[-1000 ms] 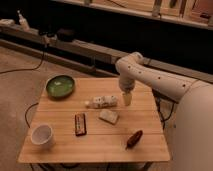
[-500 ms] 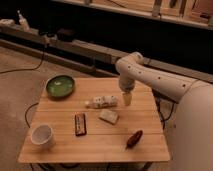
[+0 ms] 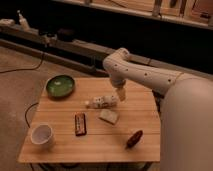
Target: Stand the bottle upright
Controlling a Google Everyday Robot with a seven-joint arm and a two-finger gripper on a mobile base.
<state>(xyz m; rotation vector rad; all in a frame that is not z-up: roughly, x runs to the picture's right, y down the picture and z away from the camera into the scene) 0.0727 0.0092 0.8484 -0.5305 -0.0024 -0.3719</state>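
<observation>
The small, whitish, translucent plastic bottle (image 3: 103, 102) lies on its side on the light wooden desk (image 3: 60, 109). The tool (image 3: 120, 94) hangs at the bottle's end nearer the arm, jaws apart.

Nothing shifts on the wooden table (image 3: 146, 114), but the gripper (image 3: 120, 95) is moving, jaws spread, just beside the right end of the bottle (image 3: 102, 102), which lies on its side exactly where it lay a second ago.

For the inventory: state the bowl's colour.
Green bowl, camera view; the tool hangs beside the bottle.
</observation>
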